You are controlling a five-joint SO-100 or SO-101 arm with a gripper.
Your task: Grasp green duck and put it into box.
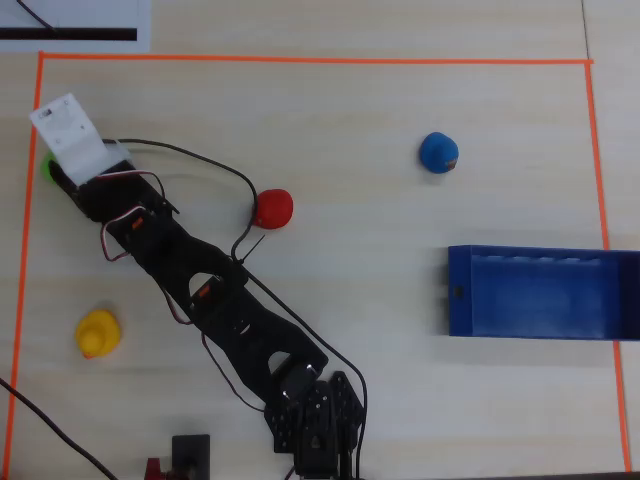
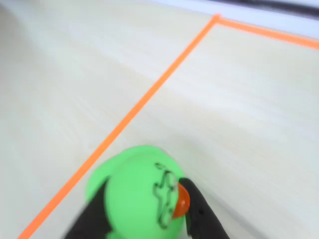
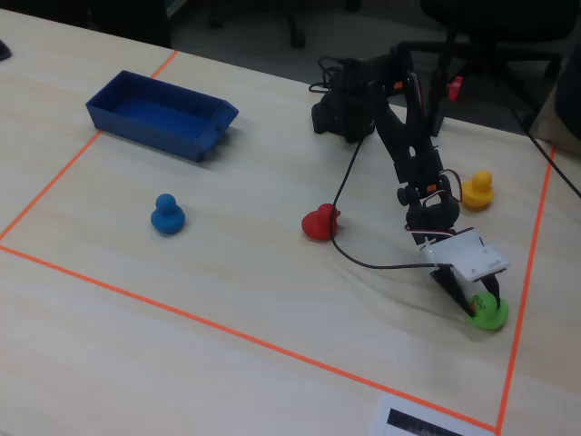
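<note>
Here the green duck (image 2: 142, 194) sits between the two dark fingers (image 2: 202, 214) of the hand (image 2: 144, 219), which pinches it from both sides; in the wrist view one finger lies against the duck's orange beak side and the other against its opposite flank. The duck rests low on the table (image 2: 239, 109), just inside the orange tape line (image 2: 144, 99) that runs diagonally through that view to a corner at the top.

In the fixed view the green duck (image 3: 489, 312) shows at the tip of the arm (image 3: 413, 163), near the right-hand tape edge of the marked area, partly covered by the dark fingers of the hand. In the overhead view only a sliver of the green duck (image 1: 47, 166) peeks out at the left tape edge, under the white-topped hand (image 1: 58, 165), near the upper left corner of the taped rectangle.

The arm (image 1: 200, 290) stretches from its base at the bottom centre of the overhead view up to the left. A red duck (image 1: 273, 208) stands just beside the arm's cable, near the middle of the table. A yellow duck (image 1: 98, 333) stands at lower left, apart from the arm. A blue duck (image 1: 438, 152) stands in the upper right part. The box (image 1: 460, 290) lies at the right edge, well apart from the green duck, across the whole marked area; its inside shows nothing but blue floor.
</note>
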